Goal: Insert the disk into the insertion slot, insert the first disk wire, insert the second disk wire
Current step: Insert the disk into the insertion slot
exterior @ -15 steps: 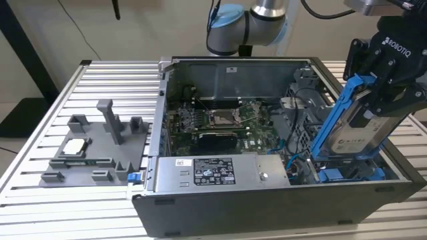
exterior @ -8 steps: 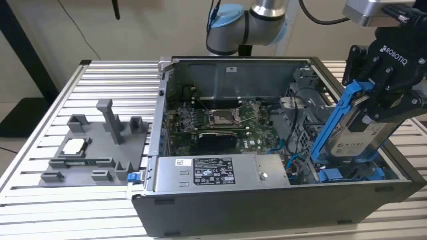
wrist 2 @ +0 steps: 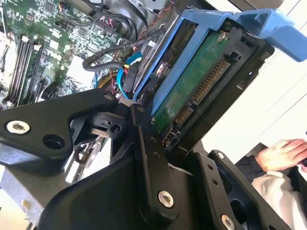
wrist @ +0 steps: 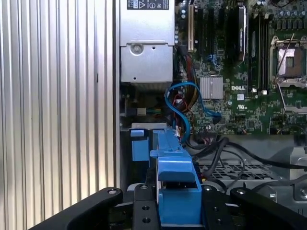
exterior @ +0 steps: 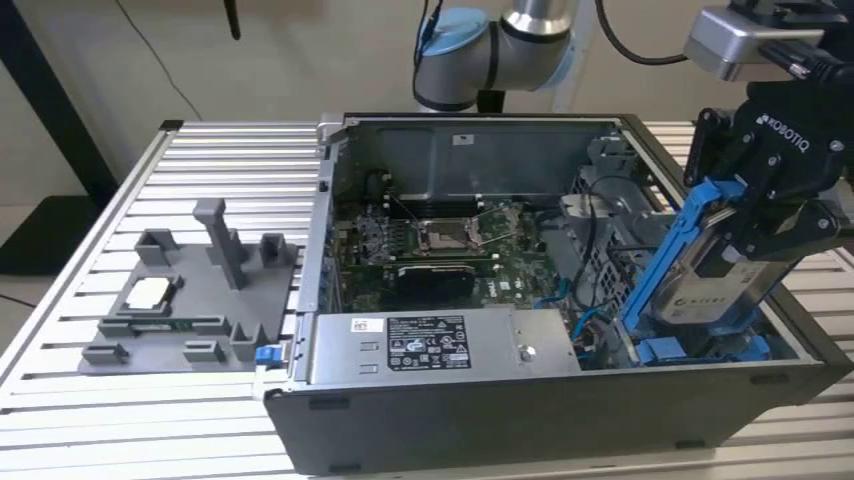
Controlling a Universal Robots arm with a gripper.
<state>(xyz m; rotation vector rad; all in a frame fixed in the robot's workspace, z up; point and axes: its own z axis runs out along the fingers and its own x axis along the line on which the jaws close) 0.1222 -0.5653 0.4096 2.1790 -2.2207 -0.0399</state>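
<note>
Blue-framed silver disk [exterior: 705, 282], white-labelled, stands tilted, clamped between the black jaws.

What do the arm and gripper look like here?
The arm is a silver tube with light blue joint caps. The gripper is matte black with white lettering, and its linked fingers carry silver screws. A grey camera box and black cable sit at the wrist.

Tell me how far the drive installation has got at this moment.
Done: nothing seated yet. In hand: the gripper is shut on the silver hard drive in its blue plastic carrier, tilted at the grey metal drive bay. Left: seating it and both wires; its connectors are bare.
</note>
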